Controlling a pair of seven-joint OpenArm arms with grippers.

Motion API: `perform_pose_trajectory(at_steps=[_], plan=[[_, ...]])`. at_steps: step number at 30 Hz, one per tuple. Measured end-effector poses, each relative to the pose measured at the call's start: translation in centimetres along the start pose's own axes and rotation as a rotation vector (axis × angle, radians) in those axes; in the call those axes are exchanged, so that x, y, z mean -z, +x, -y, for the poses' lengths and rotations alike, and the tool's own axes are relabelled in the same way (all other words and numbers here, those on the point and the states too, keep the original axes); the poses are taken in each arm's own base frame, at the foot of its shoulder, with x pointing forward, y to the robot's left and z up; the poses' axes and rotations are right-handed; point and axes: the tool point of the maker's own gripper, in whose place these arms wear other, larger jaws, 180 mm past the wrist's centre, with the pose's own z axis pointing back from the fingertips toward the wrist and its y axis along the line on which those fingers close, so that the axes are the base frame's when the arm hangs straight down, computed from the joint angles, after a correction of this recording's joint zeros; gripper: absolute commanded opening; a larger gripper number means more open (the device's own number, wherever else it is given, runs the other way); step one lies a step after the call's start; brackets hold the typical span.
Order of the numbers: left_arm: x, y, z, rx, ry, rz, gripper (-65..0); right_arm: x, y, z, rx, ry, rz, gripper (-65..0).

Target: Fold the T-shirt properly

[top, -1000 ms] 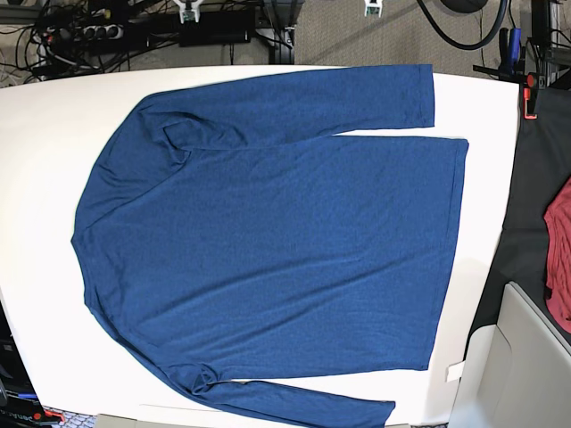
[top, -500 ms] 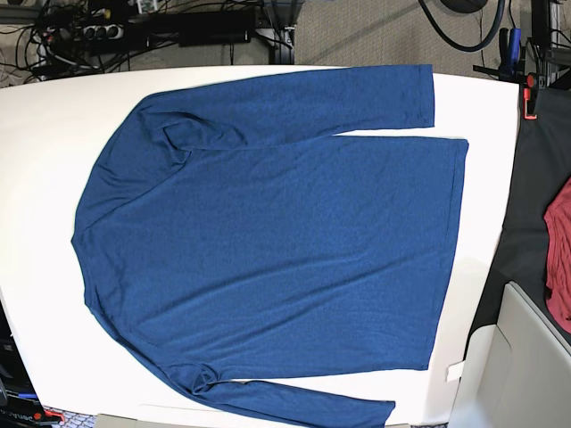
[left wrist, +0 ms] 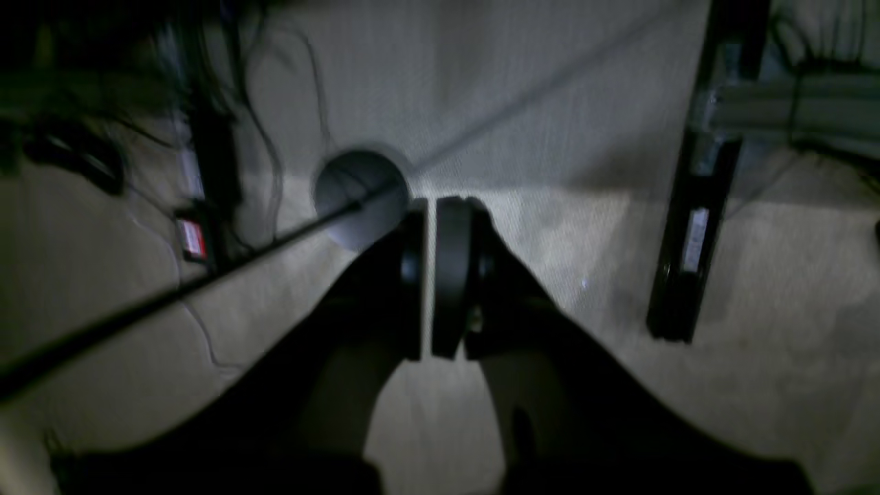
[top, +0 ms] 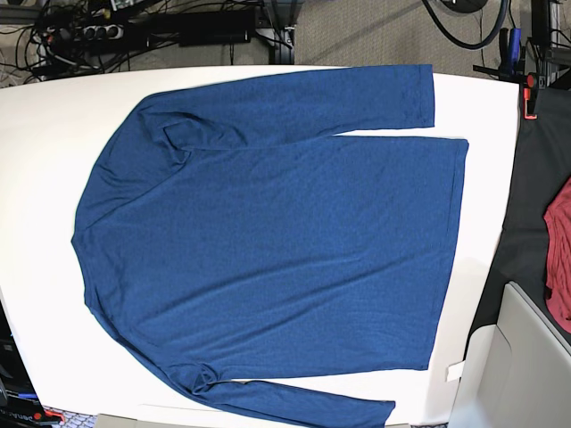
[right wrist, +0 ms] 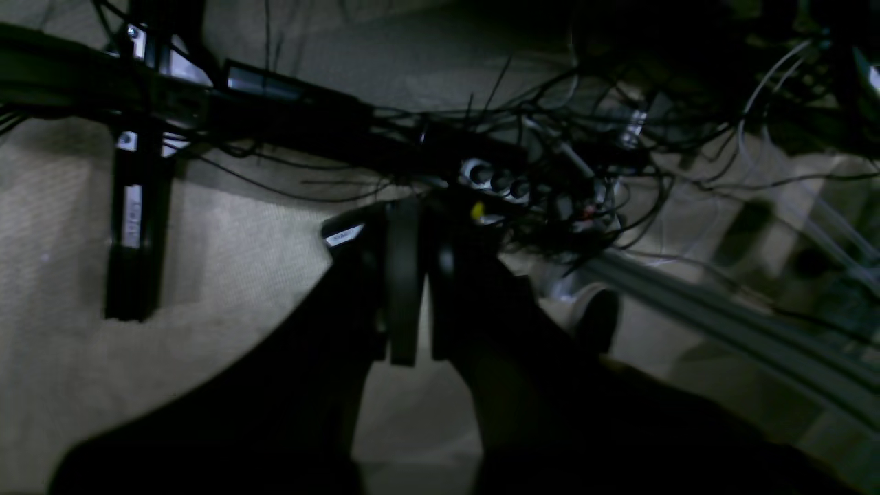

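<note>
The large plain blue long-sleeved knit T-shirt (top: 268,250) lies spread flat on the white counter (top: 40,178) in the base view, neck toward that view's left and hem toward its right. One sleeve runs along the far edge of the counter and the other along the near edge, its cuff reaching the counter's near rim. The fabric is mostly smooth, with light creases near the shoulders and a small bunch where the near sleeve joins the body. A piece of red cloth (top: 560,250) shows at the right border, off the counter, above a pale grey bin (top: 526,357) whose contents cannot be made out.

Against the base view a second ago, the shirt lies the same; the two white-tipped parts then visible at the top edge are gone.

The left tool (left wrist: 432,275) hangs over carpet floor with its pads pressed nearly together, holding nothing. The right tool (right wrist: 416,282) is likewise closed and empty, above tangled black cables (right wrist: 550,179).
</note>
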Motion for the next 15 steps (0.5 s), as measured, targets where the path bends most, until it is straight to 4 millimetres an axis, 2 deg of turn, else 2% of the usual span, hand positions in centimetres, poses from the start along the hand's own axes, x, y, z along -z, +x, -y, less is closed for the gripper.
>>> perform_pose_trajectory(at_steps=[5, 11, 15], plan=[[-3.5, 3.4, -0.5, 0.037, -0.005, 0.099, -65.0, -2.5, 3.6, 3.4, 0.007, -0.085, 0.105, -65.0], [-6.3, 9.7, -0.5, 0.045, -0.013, 0.272, -65.0, -4.5, 6.2, 4.4, -0.159, -0.122, 0.167, -65.0], [-8.4, 12.5, -0.6, -0.016, -0.035, 0.343, -65.0, -6.2, 8.0, 5.2, -0.179, -0.181, 0.203, -65.0]])
